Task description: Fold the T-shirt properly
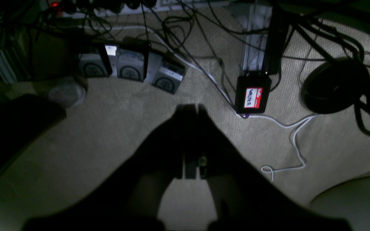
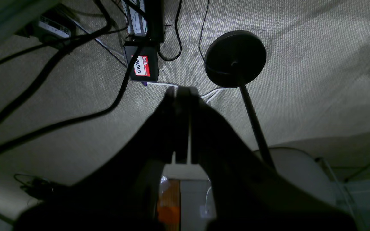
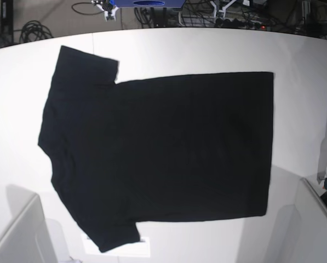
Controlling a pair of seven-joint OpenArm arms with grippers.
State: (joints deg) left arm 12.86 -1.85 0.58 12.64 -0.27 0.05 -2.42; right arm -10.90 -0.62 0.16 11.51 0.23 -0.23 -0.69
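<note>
Fingers of your left gripper sit pressed together with nothing between them, and your right gripper is pinched closed and empty too. Both wrist cameras look down past the tips at beige woven carpet, with a small black box bearing a red and white name sticker just beyond each gripper's tips, a round black stand base beside that box, and a loose white cable trailing from it. Both arms show only at the top edge of the base view, beyond the far table edge, so you are well away from the work.

On the white table lies the large black short-sleeved cloth T-shirt, spread flat with a plain side up. Taking its collar as the landmark, the sleeves reach toward the far and near table edges on either side of it, and the straight hem lies at the opposite end of the garment.

No fold looks started, I judge. Open both jaws wide before you descend. Take matching points on one long edge, pinch only the cloth, lift together and lay it evenly so the hem corners line up without wrinkles.
</note>
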